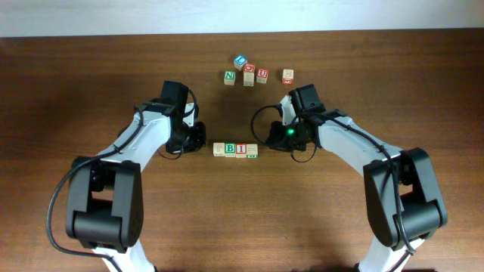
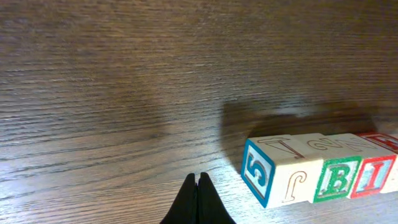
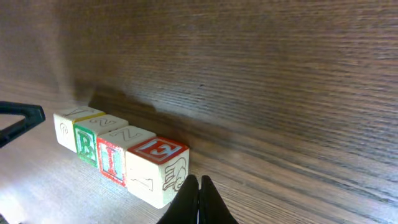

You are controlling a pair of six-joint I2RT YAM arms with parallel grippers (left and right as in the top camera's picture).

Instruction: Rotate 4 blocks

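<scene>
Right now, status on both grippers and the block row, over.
Left gripper shut, empty, off one end. Right gripper shut, empty, by the other end. Four blocks in a tight row between them. Spare cubes farther back, path clear.

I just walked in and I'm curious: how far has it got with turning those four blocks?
Done, it seems: the four blocks sit in one tight row, touching. In hand: nothing; the left gripper and right gripper are both shut and empty, one near each end of the row. Left: I cannot tell whether any block still needs turning.
</scene>
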